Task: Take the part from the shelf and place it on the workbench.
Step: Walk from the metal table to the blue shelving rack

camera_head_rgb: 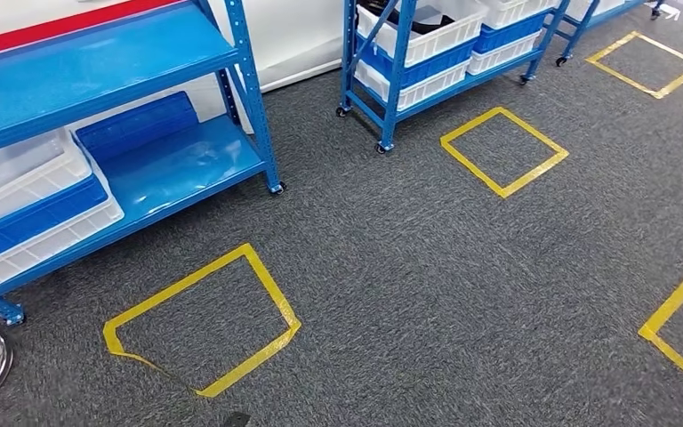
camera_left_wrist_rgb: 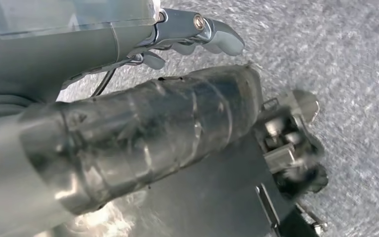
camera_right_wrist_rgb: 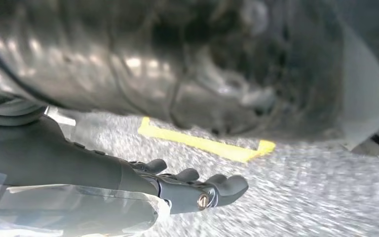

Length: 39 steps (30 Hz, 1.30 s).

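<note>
While both arms hang at the robot's sides, the left hand (camera_left_wrist_rgb: 197, 37) holds nothing, its fingers extended and slightly curved over grey carpet (camera_head_rgb: 427, 267); the right hand (camera_right_wrist_rgb: 197, 190) is likewise empty, fingers spread loosely, with a strip of yellow tape (camera_right_wrist_rgb: 202, 143) on the floor beyond it. Outward, the head view shows a blue shelf (camera_head_rgb: 133, 107) at the left carrying stacked white and blue bins (camera_head_rgb: 27, 200), and a second blue rack (camera_head_rgb: 409, 62) further off with more bins. The part cannot be identified: one bin on the second rack holds something dark (camera_head_rgb: 418, 20), too small to tell. Judgement: handling properties cannot be confirmed; a small workshop part is likely rigid, so a grasp across its firmest, widest section seems prudent. No workbench is identifiable.
</note>
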Available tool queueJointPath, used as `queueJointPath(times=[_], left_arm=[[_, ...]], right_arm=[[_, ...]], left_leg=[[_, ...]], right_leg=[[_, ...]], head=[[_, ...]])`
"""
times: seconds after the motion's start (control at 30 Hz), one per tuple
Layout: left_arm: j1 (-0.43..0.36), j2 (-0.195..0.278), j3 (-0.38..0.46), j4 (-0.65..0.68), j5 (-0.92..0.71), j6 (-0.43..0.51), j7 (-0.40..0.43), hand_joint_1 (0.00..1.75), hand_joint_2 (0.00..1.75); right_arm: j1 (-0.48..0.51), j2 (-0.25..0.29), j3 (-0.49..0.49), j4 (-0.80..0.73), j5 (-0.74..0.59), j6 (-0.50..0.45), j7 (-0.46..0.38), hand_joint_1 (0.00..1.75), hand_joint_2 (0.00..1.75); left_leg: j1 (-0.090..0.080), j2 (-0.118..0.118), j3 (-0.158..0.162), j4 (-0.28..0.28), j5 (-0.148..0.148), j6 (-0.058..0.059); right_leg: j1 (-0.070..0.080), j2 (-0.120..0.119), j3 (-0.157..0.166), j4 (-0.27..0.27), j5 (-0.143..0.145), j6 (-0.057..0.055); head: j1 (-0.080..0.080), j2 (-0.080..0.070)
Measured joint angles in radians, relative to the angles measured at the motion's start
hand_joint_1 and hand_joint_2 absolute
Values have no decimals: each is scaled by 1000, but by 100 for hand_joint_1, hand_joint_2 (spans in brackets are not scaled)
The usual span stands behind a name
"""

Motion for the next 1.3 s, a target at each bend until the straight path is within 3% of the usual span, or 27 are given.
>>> queueJointPath(times=[0.07, 0.13, 0.17, 0.2, 0.23, 0.3, 0.37, 0.43, 0.47, 0.53, 0.6, 0.67, 0.7, 0.73, 0.77, 0.83, 0.87, 0.93, 1.0, 1.07, 1.13, 1.17, 1.2, 1.23, 1.3], left_arm=[[-1, 0, 0, 0, 0, 0, 1, 0, 0], [-3, 0, 0, 0, 0, -1, 1, 0, 0], [-3, 0, 0, 0, 0, -1, 1, 0, 0], [-2, 0, 0, 0, 0, -1, 1, 0, 0], [-1, 0, 0, 0, 0, -2, 1, 0, 0], [-1, 0, 0, 0, 0, -2, 0, 0, 0], [-3, 0, -1, 0, 0, -2, 0, 0, 0], [-1, 1, -1, 0, 2, -1, 0, 0, 0], [2, 1, -1, 0, 4, 0, -1, 0, 0], [5, 2, -1, 1, 8, 1, -1, 0, 0], [2, 2, -1, 1, 9, 2, -1, 0, 0], [1, 2, -1, 1, 10, 4, -1, 0, 0], [3, 3, -1, 1, 10, 4, -1, 0, 0], [4, 3, -1, 1, 11, 6, -1, 0, 0], [6, 3, -1, 1, 12, 7, -1, 0, 0], [4, 5, -1, 1, 13, 8, -1, 0, 0], [3, 6, -1, 1, 14, 9, -1, 0, 0], [3, 7, -2, 2, 15, 9, -1, 0, 0], [6, 7, -3, 2, 17, 9, -1, 0, 0], [4, 7, -3, 2, 16, 9, -1, 0, 0], [2, 7, -3, 2, 16, 9, -1, 0, 0], [2, 7, -3, 2, 17, 9, -1, 0, 0], [3, 6, -3, 2, 17, 8, -1, 0, 0], [4, 6, -3, 2, 17, 8, -1, 0, 0], [5, 5, -3, 2, 18, 8, -1, 0, 0]], right_arm=[[1, 0, 0, 0, 0, 0, 0, 0, 0], [3, 0, 1, 1, 0, 0, 0, 0, 0], [5, 0, 3, 2, 0, 0, 0, 0, 0], [5, 0, 4, 2, 0, 0, 0, 0, 0], [6, 0, 6, 2, 0, 0, 0, 0, 0], [6, 0, 7, 3, 0, 0, 0, 0, 0], [6, 0, 8, 3, 1, 0, 0, 0, 0], [2, 0, 8, 3, 3, -5, -1, 0, 0], [0, 0, 8, 3, 4, -9, -1, 0, 0], [1, 0, 8, 4, 5, -16, -1, 0, 0], [5, 0, 8, 4, 2, -20, -1, 0, 0], [7, 0, 8, 4, -4, -23, -1, 0, 0], [6, 0, 8, 4, -7, -26, -1, 0, 0], [6, 0, 8, 4, -9, -28, -1, 0, 0], [5, 0, 8, 4, -10, -29, -1, 0, 0], [4, 1, 8, 4, -12, -30, -1, 0, 0], [3, 2, 8, 4, -12, -30, -1, 0, 0], [3, 2, 8, 4, -12, -30, -1, 0, 0], [2, 3, 8, 4, -12, -30, -1, 0, 0], [2, 3, 8, 4, -12, -30, -1, 0, 0], [3, 2, 8, 4, -12, -30, -1, 0, 0], [3, 2, 8, 4, -12, -30, -1, 0, 0], [4, 2, 8, 4, -12, -29, -1, 0, 0], [5, 2, 8, 4, -12, -29, -1, 0, 0], [6, 0, 8, 4, -12, -26, -1, 0, 0]], left_leg=[[4, -22, 3, -4, 2, 7], [4, -48, 2, -3, 2, 10], [4, -63, 2, -2, 2, 11], [4, -79, 3, 0, 1, 10], [5, -96, 3, 3, 0, 8], [6, -125, 1, 14, -6, -1], [7, -148, -7, 23, -9, -13], [9, -168, -14, 21, -5, -24], [9, -161, -16, 23, -6, -30], [7, -110, -40, 67, -34, -38], [6, -52, -95, 185, -95, -42], [7, -38, -143, 288, -132, -42], [6, -37, -143, 293, -124, -39], [4, -36, -124, 260, -99, -33], [0, -33, -89, 197, -64, -23], [-10, -22, -24, 74, -24, 1], [-16, -17, -6, 40, -18, 9], [-22, -17, 1, 20, -19, 14], [-15, -20, 13, -1, -11, 17], [-5, -22, 27, -23, -2, 20], [-4, -25, 29, -26, -2, 23], [-3, -28, 29, -25, -3, 22], [-1, -31, 29, -23, -4, 20], [2, -34, 29, -19, -7, 16], [10, -42, 27, -2, -18, 2]], right_leg=[[-4, 61, -42, 90, -52, 4], [-4, 80, -103, 206, -98, 6], [-4, 81, -123, 236, -99, 6], [-5, 83, -127, 232, -80, 7], [-7, 88, -114, 192, -44, 7], [-12, 127, -66, 69, 24, 6], [-14, 160, -40, 4, 41, 3], [-12, 150, -36, 2, 39, -7], [-11, 138, -33, 0, 40, -14], [-11, 114, -29, -5, 43, -29], [-5, 91, -30, -7, 43, -39], [2, 70, -31, -6, 41, -43], [5, 62, -30, -6, 40, -44], [8, 57, -29, -6, 39, -45], [11, 53, -27, -6, 38, -45], [14, 48, -26, -6, 36, -44], [13, 46, -27, -6, 36, -42], [10, 43, -28, -8, 37, -32], [10, 48, -28, -2, 29, -21], [9, 66, -58, 65, -12, -12], [2, 80, -117, 183, -66, -3], [-2, 81, -142, 227, -78, 1], [-7, 81, -153, 241, -72, 7], [-11, 81, -145, 220, -47, 12], [-20, 84, -95, 110, 19, 24]], head=[[7, 0], [11, 0], [11, 0], [12, 0], [12, 0], [13, 0], [14, 0], [14, 0], [14, 0], [8, 0], [2, 0], [2, 0], [2, 0], [1, 0], [2, 0], [3, 0], [3, 0], [2, 0], [2, 0], [5, 0], [7, 0], [7, 0], [7, 0], [7, 0], [8, 0]])
